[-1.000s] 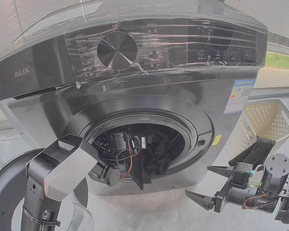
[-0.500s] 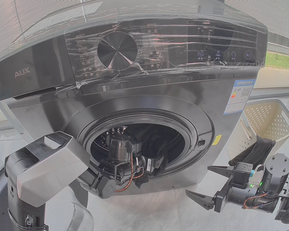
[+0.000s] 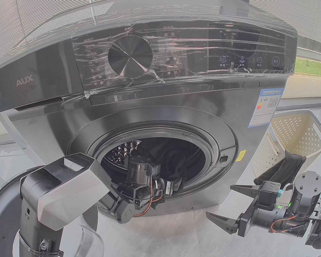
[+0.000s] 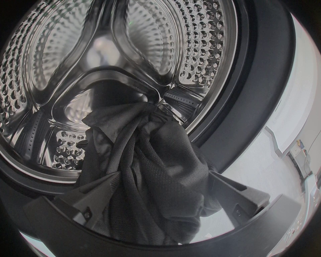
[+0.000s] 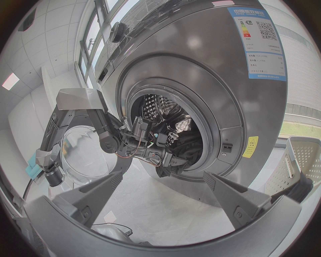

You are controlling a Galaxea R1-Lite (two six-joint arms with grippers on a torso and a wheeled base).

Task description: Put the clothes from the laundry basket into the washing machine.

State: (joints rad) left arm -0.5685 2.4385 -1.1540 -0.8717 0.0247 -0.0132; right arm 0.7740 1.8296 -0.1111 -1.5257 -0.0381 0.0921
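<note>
- The washer stands straight ahead with its round port open. The door is swung out at about 8 o'clock from the port.
- The left claw sits at the port's lower rim, near 6 o'clock of the opening, and points into the drum.
- In the left wrist view the left claw has its jaws set wide. A black cloth bulges up between them, and neither finger visibly pinches it.
- The cloth runs from the port's lip back into the drum, where its far end lies on the drum's floor. The near end is bunched just at the claw.
- From the right wrist view the left claw is at the port's lower edge, with dark cloth inside the opening just beyond it.
- The right claw hangs above the floor at about 4 o'clock from the port, well apart from the washer. Its jaws are wide with nothing between them.
- The basket stands beside the washer at about 3 o'clock from the port, upright with its mouth facing up.
- A black garment hangs over the basket's near rim, just behind the right arm's wrist.
- A dial sits in the middle of the washer's panel, at 12 o'clock above the port.
</note>
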